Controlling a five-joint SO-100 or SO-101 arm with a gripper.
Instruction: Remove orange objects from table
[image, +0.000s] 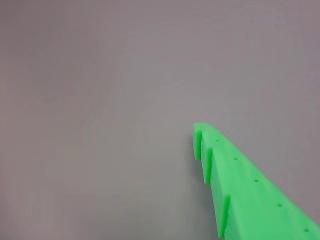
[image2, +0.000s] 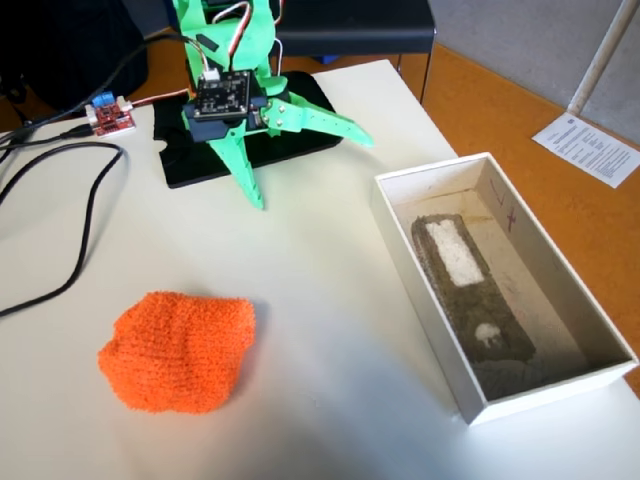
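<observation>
The orange fuzzy cloth lump (image2: 178, 350) lies rumpled on the cream-white table (image2: 310, 290), at the near left in the fixed view. My green gripper (image2: 310, 168) is far behind it, near the arm's base. It is open wide and empty, with one finger pointing down at the table and the other pointing right. The wrist view shows only one green toothed finger (image: 240, 185) over bare tabletop (image: 100, 125). The cloth is out of that view.
A white cardboard box (image2: 550, 390) with dark padding inside stands on the right. The black base plate (image2: 190, 165) is at the back. A small red circuit board (image2: 108, 115) and black cables (image2: 60, 200) are at the left. The orange floor with a paper sheet (image2: 598, 148) lies beyond the table edge.
</observation>
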